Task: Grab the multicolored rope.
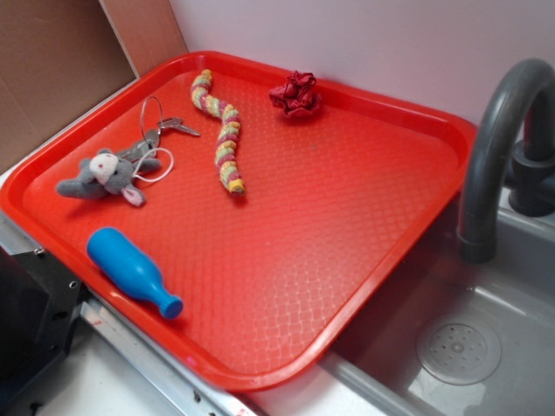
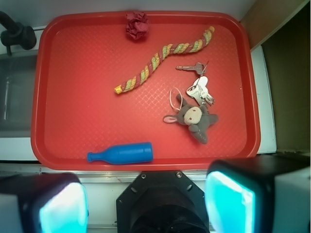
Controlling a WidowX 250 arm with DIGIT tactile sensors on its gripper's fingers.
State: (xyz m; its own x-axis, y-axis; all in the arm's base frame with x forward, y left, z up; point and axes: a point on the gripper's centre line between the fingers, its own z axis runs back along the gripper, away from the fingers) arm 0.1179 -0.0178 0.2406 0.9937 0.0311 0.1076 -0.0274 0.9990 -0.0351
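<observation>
**A:** High over the red tray [image 2: 146, 160], we look down from the wrist camera. Going left to right from the tray's left rim: what do we have?

**B:** First the blue bottle [image 2: 121, 154], lying along the near rim. Then the dark red fabric ball [image 2: 137, 25] against the far rim. Then our target, the multicolored rope [image 2: 163, 60], running diagonally from mid-tray up toward the far right corner. Rightmost, the keys [image 2: 199, 87] and the grey plush mouse [image 2: 194, 119].

**A:** And the gripper [image 2: 146, 201]?

**B:** Spread wide, nothing between the fingers [image 2: 231, 201] (they frame the bottom edge, short of the tray's near rim).

**A:** So how do we take it well?

**B:** We judge the rope's middle the best place: well apart from the ball and clear of the keys. We should turn the jaws across the rope's diagonal, descend straight, and close fully, since it looks soft and may compress.
</observation>
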